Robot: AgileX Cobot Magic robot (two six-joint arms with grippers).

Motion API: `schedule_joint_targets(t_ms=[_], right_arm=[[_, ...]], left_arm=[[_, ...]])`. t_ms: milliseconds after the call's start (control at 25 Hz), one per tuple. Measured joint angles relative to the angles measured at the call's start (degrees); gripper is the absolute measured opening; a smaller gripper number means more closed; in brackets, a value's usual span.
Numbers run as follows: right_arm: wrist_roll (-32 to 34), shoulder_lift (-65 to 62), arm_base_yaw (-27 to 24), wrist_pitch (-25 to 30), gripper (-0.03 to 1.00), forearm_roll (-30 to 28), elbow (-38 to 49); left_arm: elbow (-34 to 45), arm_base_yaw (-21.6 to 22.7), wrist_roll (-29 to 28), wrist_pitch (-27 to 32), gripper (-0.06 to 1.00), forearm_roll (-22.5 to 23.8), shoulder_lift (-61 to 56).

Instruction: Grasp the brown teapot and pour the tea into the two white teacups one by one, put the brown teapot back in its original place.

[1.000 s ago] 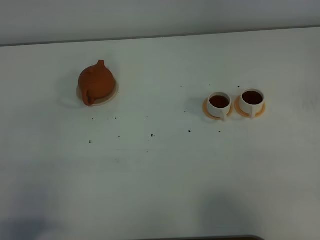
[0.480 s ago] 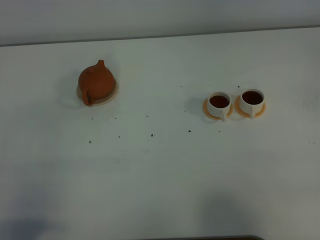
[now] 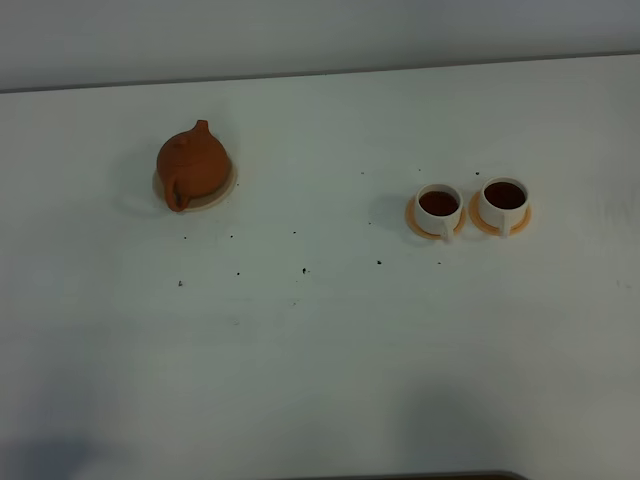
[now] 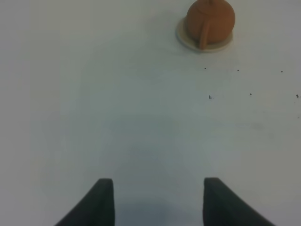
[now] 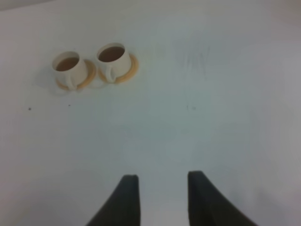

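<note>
Well, nothing has stirred on the white table since a second ago: we see the same layout, every item where it was.

Biggest first: the brown teapot sits upright on its beige coaster at about ten o'clock in the high view, handle toward us, spout away. Over at three o'clock, well apart from it, the two white teacups stand side by side on their orange saucers, both holding dark tea. Tiny dark specks dot the middle.

The high camera shows neither arm at all. Only the wrist views give us those: the left gripper hangs over bare table with its jaws partly open and nothing between them, the teapot far ahead; the right gripper likewise holds nothing, jaws parted, the cups far ahead of it.
</note>
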Motion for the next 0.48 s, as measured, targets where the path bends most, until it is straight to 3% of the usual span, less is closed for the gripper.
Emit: schedule_joint_targets(t_ms=[480], right_arm=[[0.0,0.0,0.0,0.0,0.24,0.0,0.0]], left_arm=[[0.0,0.0,0.0,0.0,0.43,0.0,0.0]])
